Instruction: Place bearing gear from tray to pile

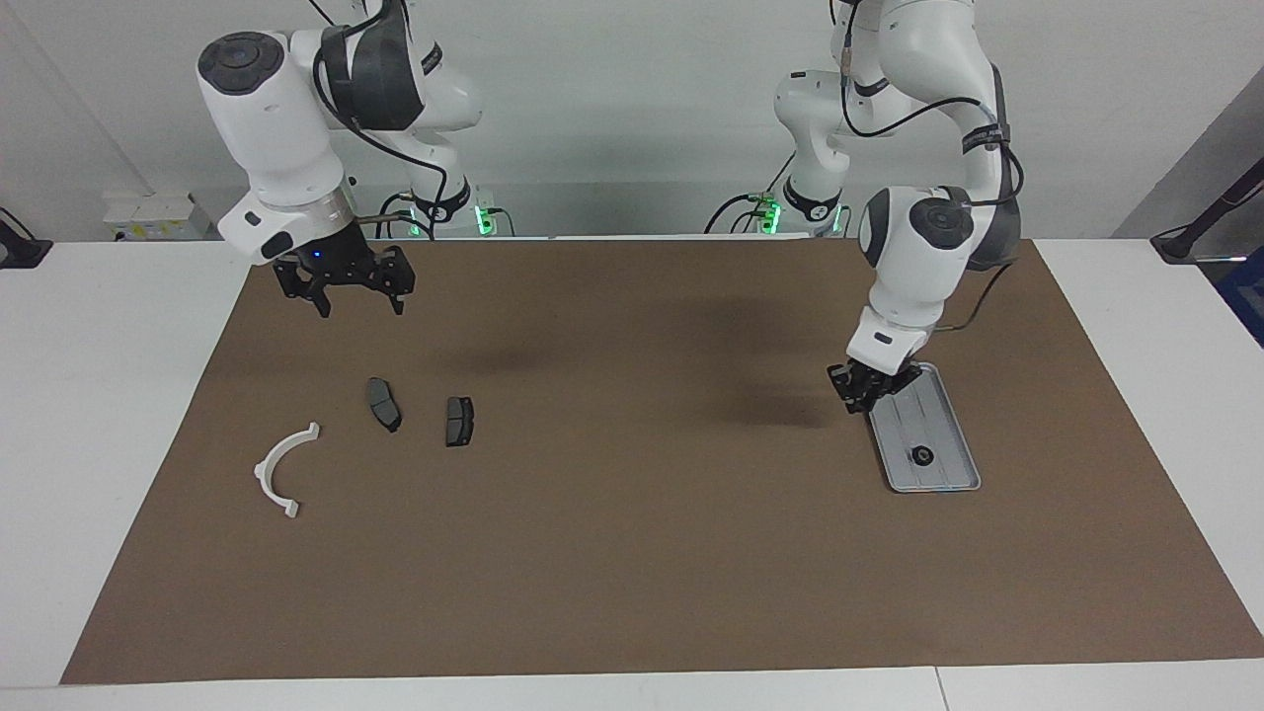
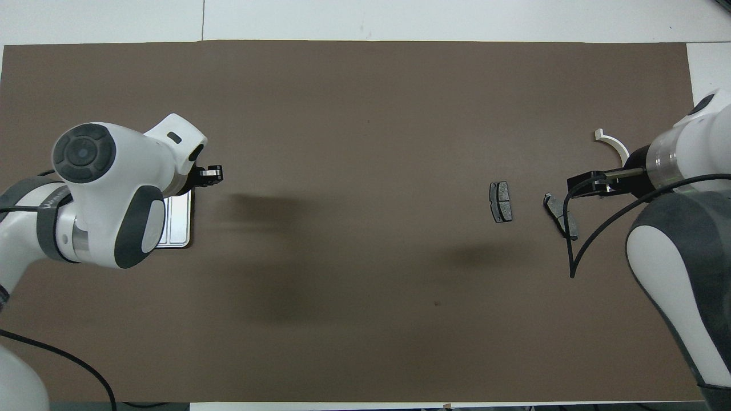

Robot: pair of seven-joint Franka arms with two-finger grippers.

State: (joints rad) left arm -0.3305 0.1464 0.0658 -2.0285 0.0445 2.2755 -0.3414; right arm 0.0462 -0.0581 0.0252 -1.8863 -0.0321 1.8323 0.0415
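The silver tray [image 1: 936, 415] lies toward the left arm's end of the table, with the small black bearing gear [image 1: 922, 455] in the part of it farthest from the robots. My left gripper [image 1: 859, 397] is shut on something, low beside the tray's edge that faces the table's middle. From overhead the left arm hides most of the tray [image 2: 178, 224] and the gear, and the left gripper [image 2: 212, 174] pokes out over the mat. The pile is a white bracket [image 1: 265, 472] and two brake pads [image 1: 383, 403] [image 1: 458, 421]. My right gripper [image 1: 360, 308] hangs open over the mat beside the pads.
A brown mat [image 1: 632, 553] covers most of the white table. Overhead, the right gripper [image 2: 578, 185] and its cable overlap one brake pad [image 2: 562, 220]; the other pad [image 2: 501, 201] and the bracket [image 2: 612, 144] show beside it.
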